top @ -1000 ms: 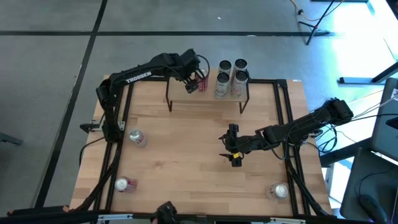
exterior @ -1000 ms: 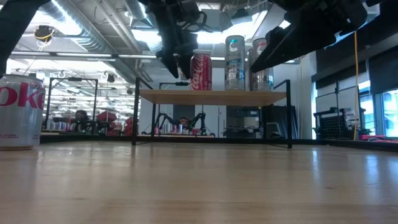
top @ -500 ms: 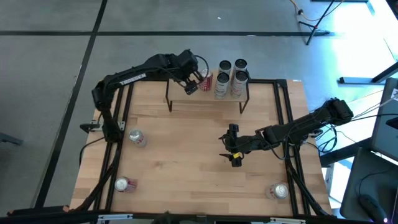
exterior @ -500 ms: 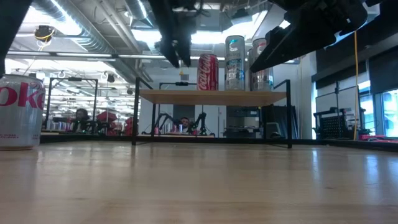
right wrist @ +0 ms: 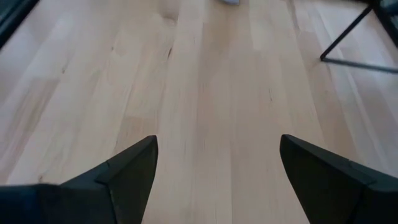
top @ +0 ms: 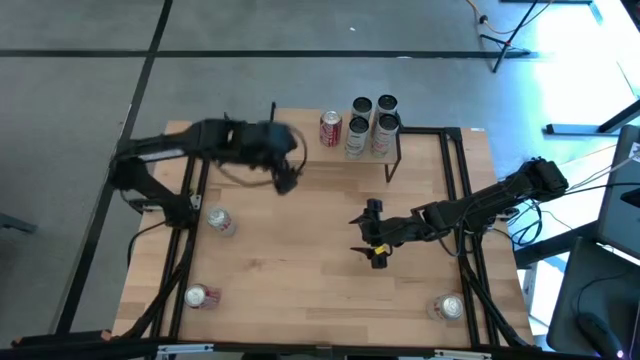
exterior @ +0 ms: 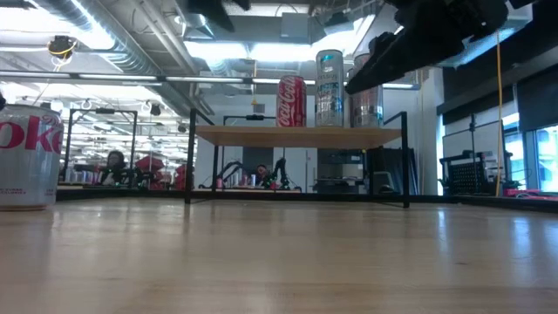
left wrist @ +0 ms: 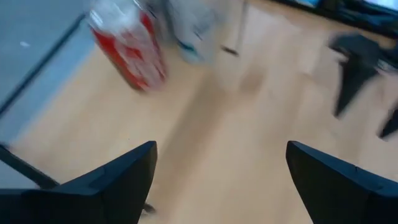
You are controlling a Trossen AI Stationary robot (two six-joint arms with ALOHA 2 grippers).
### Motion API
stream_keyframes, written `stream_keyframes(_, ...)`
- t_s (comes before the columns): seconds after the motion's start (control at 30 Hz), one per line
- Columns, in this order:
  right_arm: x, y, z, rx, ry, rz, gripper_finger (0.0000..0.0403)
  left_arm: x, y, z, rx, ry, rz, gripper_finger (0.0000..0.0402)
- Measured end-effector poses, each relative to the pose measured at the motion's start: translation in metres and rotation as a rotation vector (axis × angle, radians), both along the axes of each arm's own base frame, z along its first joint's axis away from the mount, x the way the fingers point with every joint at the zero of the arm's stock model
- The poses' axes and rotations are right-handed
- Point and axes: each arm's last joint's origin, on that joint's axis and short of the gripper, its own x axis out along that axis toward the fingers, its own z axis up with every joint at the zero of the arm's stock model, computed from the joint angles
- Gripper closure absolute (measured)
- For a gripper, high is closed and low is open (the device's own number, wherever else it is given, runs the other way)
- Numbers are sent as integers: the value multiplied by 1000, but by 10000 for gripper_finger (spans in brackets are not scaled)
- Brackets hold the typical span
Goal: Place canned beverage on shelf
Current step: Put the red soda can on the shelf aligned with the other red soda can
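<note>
The red cola can point(top: 330, 128) stands upright on its base on the shelf's wooden top point(exterior: 296, 135), left of the silver cans point(top: 370, 128). It also shows in the low view point(exterior: 291, 101) and, blurred, in the left wrist view point(left wrist: 127, 50). My left gripper point(top: 285, 180) is open and empty over the table, to the left of the red can and nearer than the shelf. My right gripper point(top: 374, 235) is open and empty over the table's middle right.
Three silver cans lie or stand on the table: at the left point(top: 220, 220), the near left point(top: 200, 295) and the near right point(top: 450, 307). The left one shows large in the low view point(exterior: 26, 157). The shelf's black legs point(top: 392, 165) stand at the table's far side.
My left gripper has let go of the red can and drawn back from the shelf toward the table's left and near edges. The can moved a little to the right along the shelf top and now stands there alone, upright.
</note>
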Motion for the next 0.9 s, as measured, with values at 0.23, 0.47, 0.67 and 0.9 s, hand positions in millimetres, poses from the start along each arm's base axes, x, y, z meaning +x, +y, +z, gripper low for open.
stream_keyframes(0.23,4,2,6,5,-77,18,80,-34,-70,-56,-214,72,59,56)
stream_keyframes(0.47,6,6,10,131,-103,82,80,-70,-133,-93,-490,178,134,56)
stream_keyframes(0.67,8,15,2,262,-38,187,80,-87,-164,-106,-539,229,152,56)
stream_keyframes(0.9,16,29,-13,359,-11,141,80,-100,-181,-113,-663,284,252,56)
